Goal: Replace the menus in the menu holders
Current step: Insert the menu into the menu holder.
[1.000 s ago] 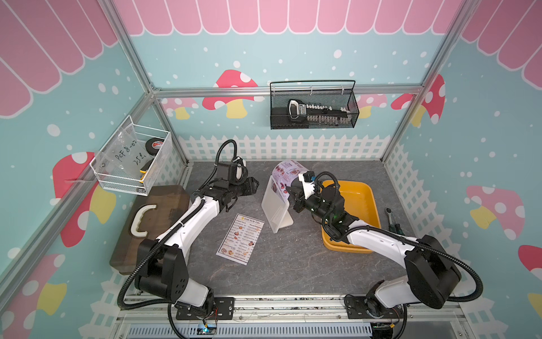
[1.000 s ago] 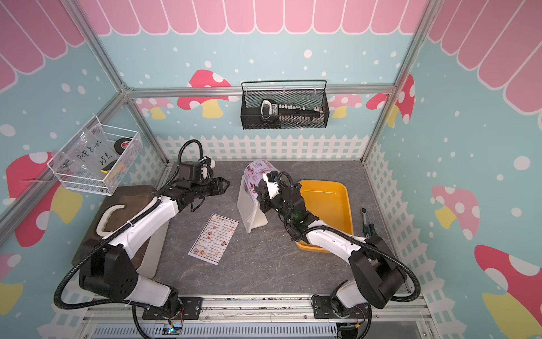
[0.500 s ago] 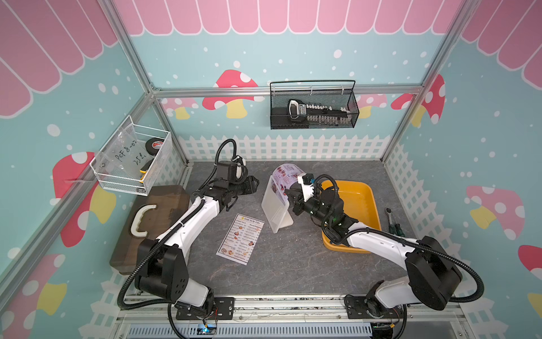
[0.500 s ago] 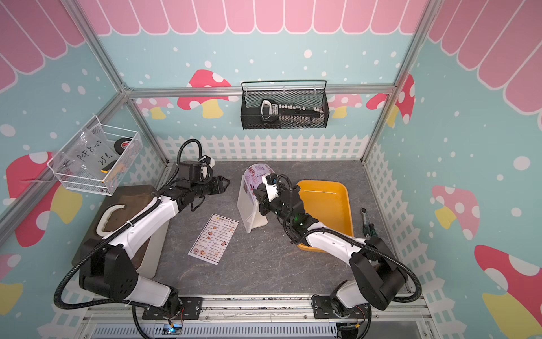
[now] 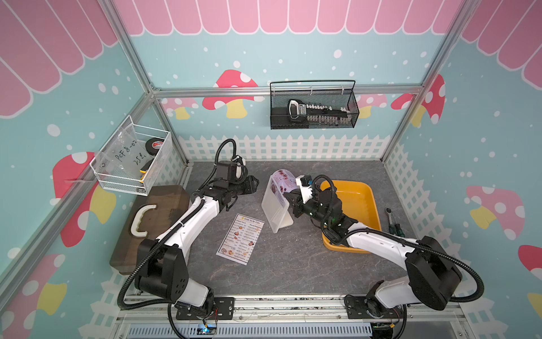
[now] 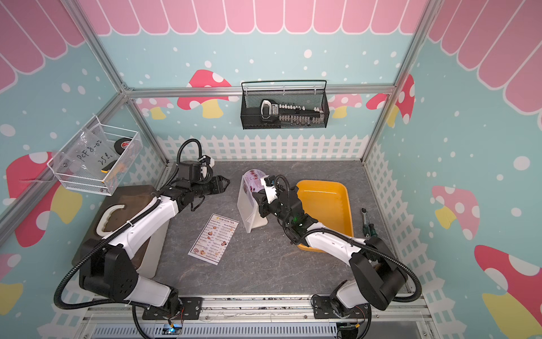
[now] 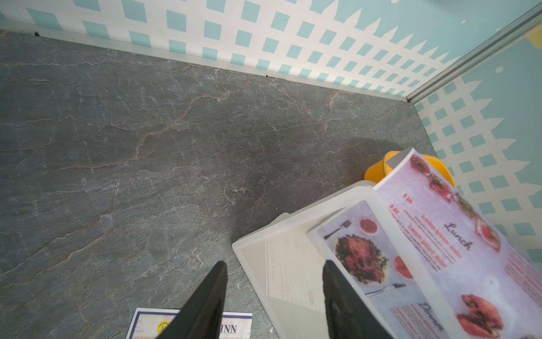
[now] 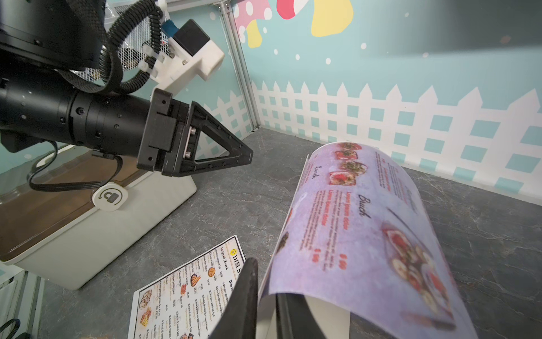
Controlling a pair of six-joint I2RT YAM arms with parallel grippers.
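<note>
While the left gripper [image 7: 274, 262] hovers half-open and empty beside the white menu holder [image 5: 274, 208], the right gripper [image 8: 266, 277] straddles the curled menu [image 8: 366, 220] reading "Lunch", jaws narrowly apart; a grip cannot be told. That sheet sits partly in the holder, by a yellow tray [image 5: 372, 202]. The "DIM SUM INN" menu [image 5: 240, 239] lies flat on the grey stone table [image 5: 293, 270], within mushroom-papered walls [image 5: 293, 58].

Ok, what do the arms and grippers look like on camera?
The left arm and right arm have white shells, black joints and black ribbed cables looping off the wrists. The left gripper and right gripper are black, triangular and open-framed.
</note>
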